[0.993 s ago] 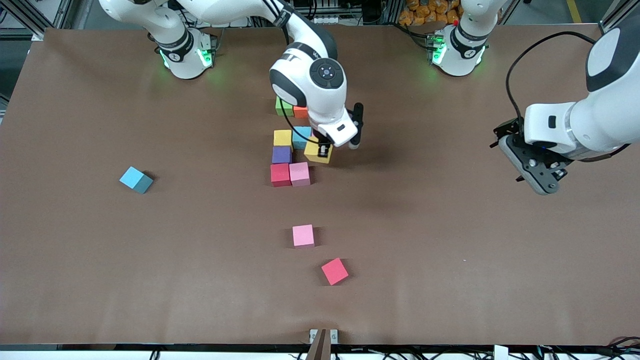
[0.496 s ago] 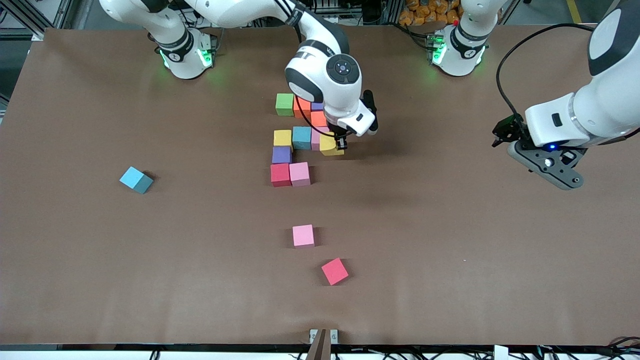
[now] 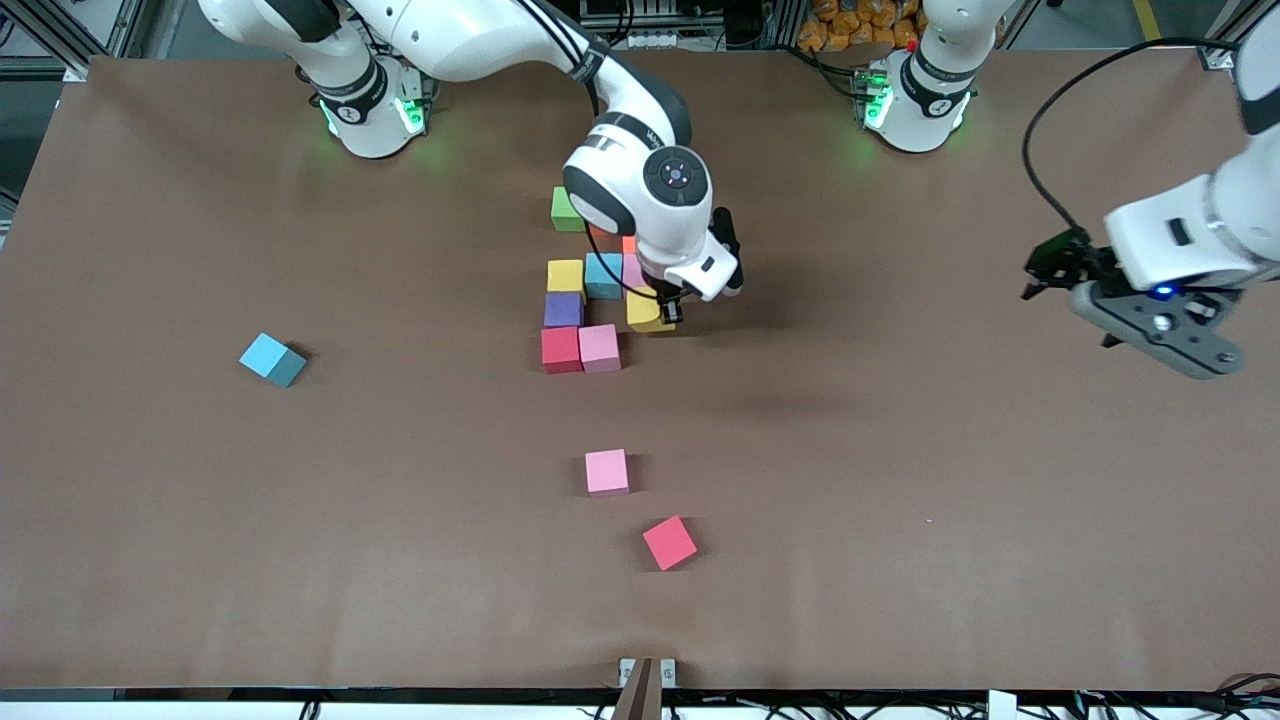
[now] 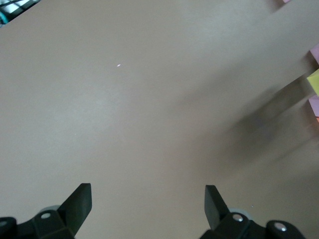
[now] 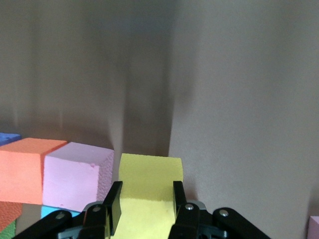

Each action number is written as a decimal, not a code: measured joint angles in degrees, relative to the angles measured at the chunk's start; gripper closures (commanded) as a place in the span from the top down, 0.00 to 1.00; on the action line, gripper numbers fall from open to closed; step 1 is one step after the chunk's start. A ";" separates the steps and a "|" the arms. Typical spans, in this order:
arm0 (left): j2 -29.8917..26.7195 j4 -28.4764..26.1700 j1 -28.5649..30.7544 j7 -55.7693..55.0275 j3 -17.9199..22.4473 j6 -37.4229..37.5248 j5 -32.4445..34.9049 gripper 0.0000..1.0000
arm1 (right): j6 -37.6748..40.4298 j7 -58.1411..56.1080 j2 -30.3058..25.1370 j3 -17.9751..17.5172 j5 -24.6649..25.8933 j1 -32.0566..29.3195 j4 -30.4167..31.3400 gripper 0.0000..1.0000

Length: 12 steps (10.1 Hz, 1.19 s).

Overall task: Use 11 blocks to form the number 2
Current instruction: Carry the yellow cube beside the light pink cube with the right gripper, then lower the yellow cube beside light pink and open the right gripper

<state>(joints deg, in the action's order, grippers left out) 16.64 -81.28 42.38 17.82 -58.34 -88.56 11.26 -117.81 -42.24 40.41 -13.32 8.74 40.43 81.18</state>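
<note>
Yellow block (image 3: 648,312) is sitting clamped in the right gripper (image 3: 668,308), hanging just beside the pink block (image 5: 75,174) of the number 2 (image 3: 585,300), while the left gripper (image 4: 147,199) is waiting wide open.

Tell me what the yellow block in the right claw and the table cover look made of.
Yellow block: probably foam or painted wood; matte, no glare, crisp edges, with no visible denting between the claw's fingers. Table cover: looks like brown paper or thin matte sheet, flat and dull.
</note>
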 measured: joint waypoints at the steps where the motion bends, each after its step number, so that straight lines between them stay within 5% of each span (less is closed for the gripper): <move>1: 0.00 0.03 0.09 0.00 -0.30 0.00 0.00 1.00 | 0.00 -0.01 0.65 0.06 0.38 -0.41 -0.35 0.00; 12: -1.45 0.06 -0.18 -0.07 -1.46 2.55 1.10 1.00 | -1.27 -0.04 5.33 1.00 1.63 -1.24 -4.23 0.00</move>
<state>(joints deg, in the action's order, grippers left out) 15.19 -81.22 42.20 17.76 -59.80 -86.01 12.37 -119.08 -42.28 45.74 -12.31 10.36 39.19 76.95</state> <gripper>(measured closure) 0.000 0.546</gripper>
